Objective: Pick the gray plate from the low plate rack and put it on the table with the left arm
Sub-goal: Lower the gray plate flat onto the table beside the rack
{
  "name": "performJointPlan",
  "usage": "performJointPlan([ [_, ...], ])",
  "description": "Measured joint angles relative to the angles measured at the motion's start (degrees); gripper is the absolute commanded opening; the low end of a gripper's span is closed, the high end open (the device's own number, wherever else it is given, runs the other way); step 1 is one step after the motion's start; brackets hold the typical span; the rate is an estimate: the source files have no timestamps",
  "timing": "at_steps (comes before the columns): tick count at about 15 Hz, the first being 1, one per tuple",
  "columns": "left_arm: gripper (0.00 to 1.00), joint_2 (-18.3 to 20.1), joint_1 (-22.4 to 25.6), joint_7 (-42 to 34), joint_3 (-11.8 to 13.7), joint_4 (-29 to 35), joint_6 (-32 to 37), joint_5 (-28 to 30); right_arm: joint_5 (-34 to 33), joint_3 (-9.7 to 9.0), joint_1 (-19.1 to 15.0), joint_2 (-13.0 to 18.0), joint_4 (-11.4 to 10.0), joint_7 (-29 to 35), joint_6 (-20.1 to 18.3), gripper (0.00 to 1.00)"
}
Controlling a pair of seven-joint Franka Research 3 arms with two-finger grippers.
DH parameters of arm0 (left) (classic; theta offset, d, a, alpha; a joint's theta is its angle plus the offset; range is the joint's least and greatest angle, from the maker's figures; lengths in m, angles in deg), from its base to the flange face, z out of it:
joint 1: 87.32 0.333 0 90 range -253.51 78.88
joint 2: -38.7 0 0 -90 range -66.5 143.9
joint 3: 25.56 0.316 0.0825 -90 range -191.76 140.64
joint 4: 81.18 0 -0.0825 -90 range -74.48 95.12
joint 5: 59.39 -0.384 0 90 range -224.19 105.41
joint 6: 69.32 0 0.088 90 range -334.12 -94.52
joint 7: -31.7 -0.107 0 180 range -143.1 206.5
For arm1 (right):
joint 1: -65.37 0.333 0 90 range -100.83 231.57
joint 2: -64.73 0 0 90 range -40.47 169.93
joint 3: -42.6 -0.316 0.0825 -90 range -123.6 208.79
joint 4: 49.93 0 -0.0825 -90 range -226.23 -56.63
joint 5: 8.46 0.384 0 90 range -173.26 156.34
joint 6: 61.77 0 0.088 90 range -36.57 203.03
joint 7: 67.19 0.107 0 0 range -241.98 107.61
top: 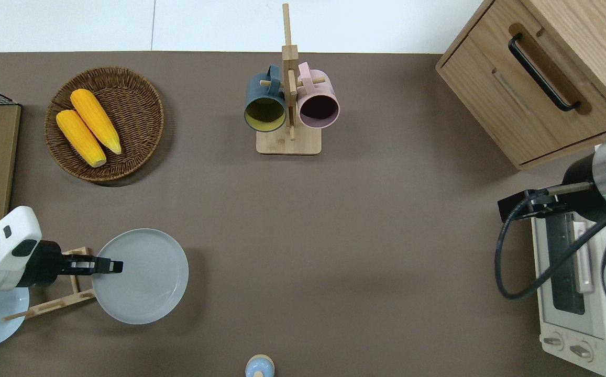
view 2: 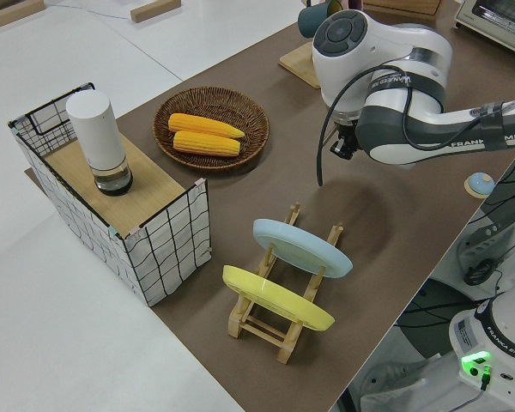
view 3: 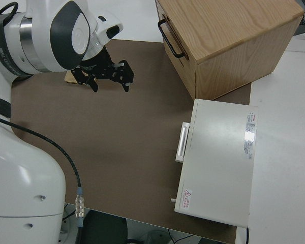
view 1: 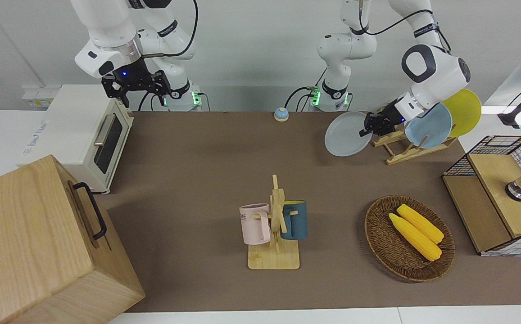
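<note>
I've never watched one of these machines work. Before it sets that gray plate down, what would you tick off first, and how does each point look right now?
1. Plate held: the left pincer is shut on the rim of the gray plate. Ok.
2. Plate free of the low plate rack: it hangs over the table beside the rack. Ok.
3. Landing spot: the table under the plate and toward the middle is bare mat. Ok.
4. Neighbours safe: the light-blue plate and yellow plate stand in the rack. Ok.
5. Plate level: in the front view it looks tilted. Not ok yet.
6. Height above the table: cannot tell.
7. Right arm parked. Ok.
</note>
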Motion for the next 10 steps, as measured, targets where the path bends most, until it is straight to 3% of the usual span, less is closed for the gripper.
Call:
performJointPlan([
  [9, 0.00, -6.2, -1.0, -7.3, 0.0, 3.6, -3.2, 6.3, 0.0, 0.00, 0.0, 0.0, 0.0, 0.0, 0.0, 0.983],
  [10, 0.11, -6.9, -1.0, -8.2, 0.0, 3.7, -3.5, 6.7, 0.0, 0.00, 0.0, 0.0, 0.0, 0.0, 0.0, 0.983],
])
